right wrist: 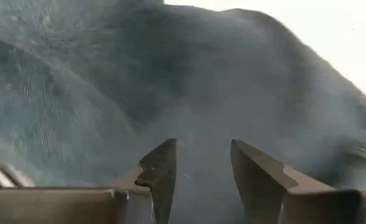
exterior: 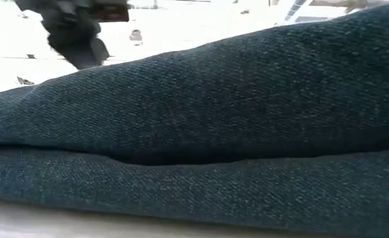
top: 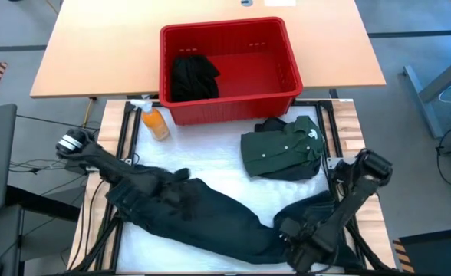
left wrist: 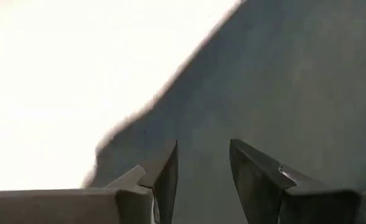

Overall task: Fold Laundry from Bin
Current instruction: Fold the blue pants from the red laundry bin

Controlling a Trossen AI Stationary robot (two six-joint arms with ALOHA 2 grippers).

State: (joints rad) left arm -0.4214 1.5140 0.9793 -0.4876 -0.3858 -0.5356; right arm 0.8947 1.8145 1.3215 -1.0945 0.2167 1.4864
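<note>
A long dark denim garment (top: 218,218) lies flat across the near half of the white table mat, and it fills the low view (exterior: 214,119). My left gripper (top: 176,178) hangs open over its left end (left wrist: 282,81), fingers apart (left wrist: 203,168) with nothing between them. My right gripper (top: 287,230) is open over the garment's right end (right wrist: 170,81), pointing steeply down (right wrist: 201,168). A folded dark green collared shirt (top: 283,149) rests on the mat at the far right. The red bin (top: 229,34) stands behind it, with a black garment (top: 191,77) lying inside on its left.
An orange spray bottle (top: 155,121) lies on the table just left of the bin's near corner. Bare white mat (top: 210,157) shows between the bin, the green shirt and the dark garment. The tan tabletop (top: 95,54) stretches behind and beside the bin.
</note>
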